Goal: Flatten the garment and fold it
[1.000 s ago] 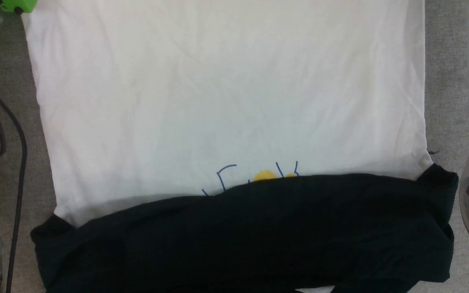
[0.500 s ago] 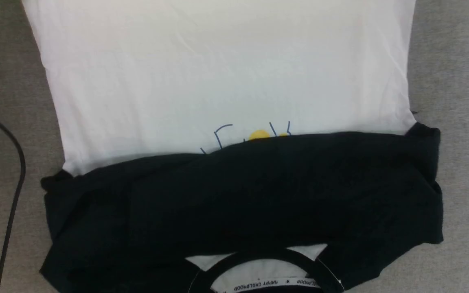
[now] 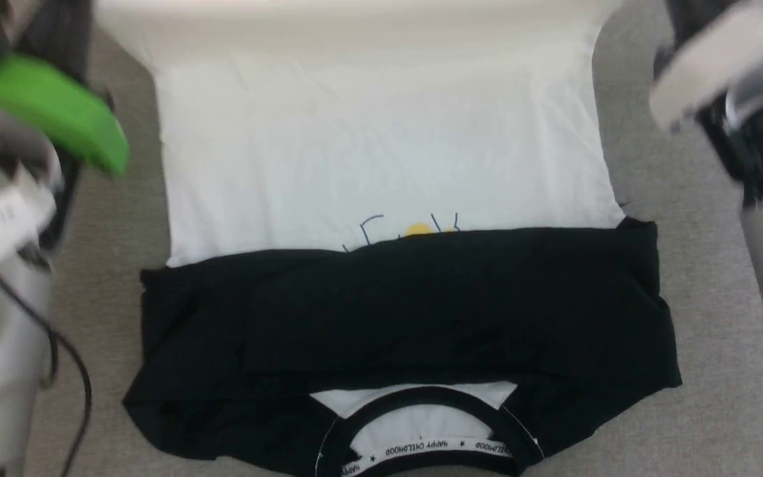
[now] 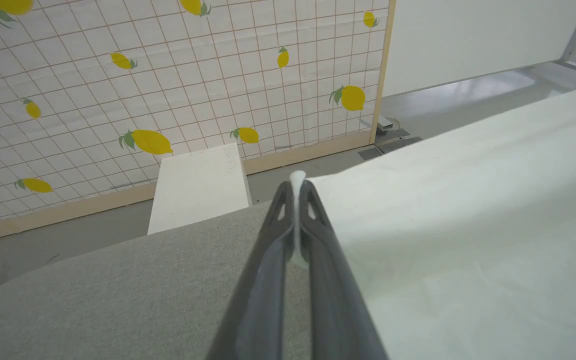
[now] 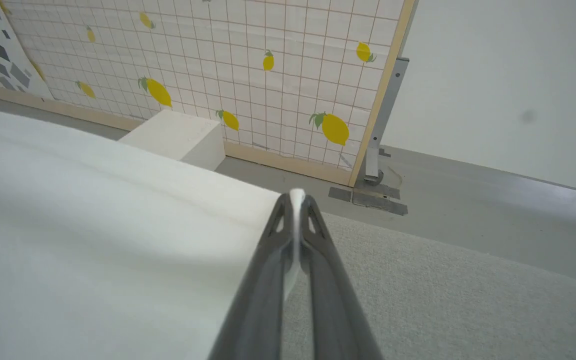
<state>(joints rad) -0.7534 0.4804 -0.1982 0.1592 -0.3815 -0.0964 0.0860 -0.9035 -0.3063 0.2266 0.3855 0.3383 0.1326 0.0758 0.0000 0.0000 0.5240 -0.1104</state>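
Evenly, left claw (image 4: 296, 187), right claw (image 5: 296, 201) (both raised) pinch the garment (image 3: 381, 152).

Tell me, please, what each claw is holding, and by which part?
Both hold the garment: the left claw pinches one white corner, the right claw the other, at the end away from the collar.

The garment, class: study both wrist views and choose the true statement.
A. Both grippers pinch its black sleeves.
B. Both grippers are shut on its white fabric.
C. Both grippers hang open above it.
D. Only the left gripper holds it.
B: the left gripper and the right gripper are each clamped shut on a white corner of the garment.
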